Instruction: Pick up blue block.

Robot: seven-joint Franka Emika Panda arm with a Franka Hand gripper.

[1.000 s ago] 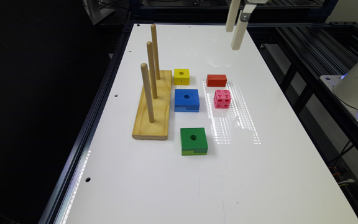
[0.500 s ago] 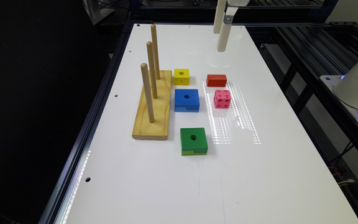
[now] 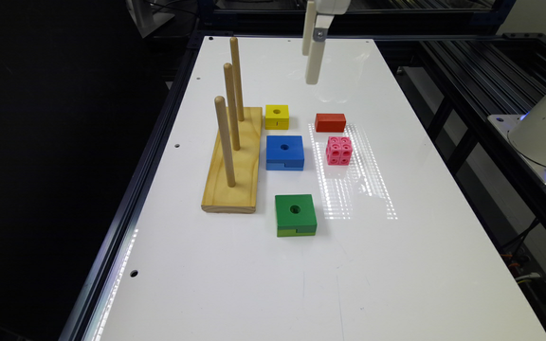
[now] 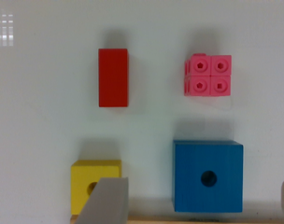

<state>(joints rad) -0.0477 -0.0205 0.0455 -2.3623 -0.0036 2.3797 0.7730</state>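
Jaws (image 4: 193,200) open, empty, above desk (image 3: 396,265). Between them: nothing. One yellow block (image 4: 93,184) under one finger.

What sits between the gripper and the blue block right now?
Nothing visible. The gripper hangs high above the table's far end; the blue block lies uncovered, with the yellow block beside it, apart.

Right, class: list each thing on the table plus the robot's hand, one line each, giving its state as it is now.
blue block: flat on table, hole up, not grasped.
green block: flat, hole up, alone.
yellow block: flat, hole up.
red block: lying flat.
pink cube: resting on table.
peg stand: three pegs upright, all bare.
hand: raised above table, open, holding nothing.
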